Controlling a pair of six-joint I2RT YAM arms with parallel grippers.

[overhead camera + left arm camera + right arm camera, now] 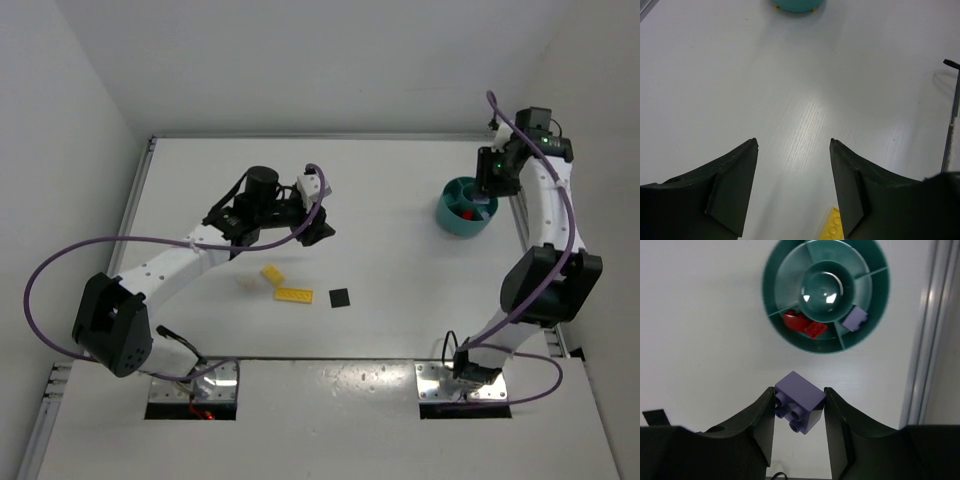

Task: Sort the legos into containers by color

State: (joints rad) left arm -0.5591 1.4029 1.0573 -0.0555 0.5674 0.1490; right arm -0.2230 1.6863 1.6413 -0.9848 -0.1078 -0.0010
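Observation:
The teal bowl (464,208) stands at the right of the table and shows from above in the right wrist view (826,294). Red bricks (804,324) lie in one compartment and a lavender brick (855,318) in the one beside it. My right gripper (799,392) is shut on a lavender brick (800,399) and holds it above the table just short of the bowl. My left gripper (793,142) is open and empty over bare table. A yellow plate (832,226) lies by its right finger. Two yellow plates (293,294) (272,273), a black plate (340,298) and a cream piece (249,283) lie mid-table.
A raised rail (924,340) runs along the table's right edge, close to the bowl. White walls close in the back and both sides. The bowl's edge (799,5) shows far ahead in the left wrist view.

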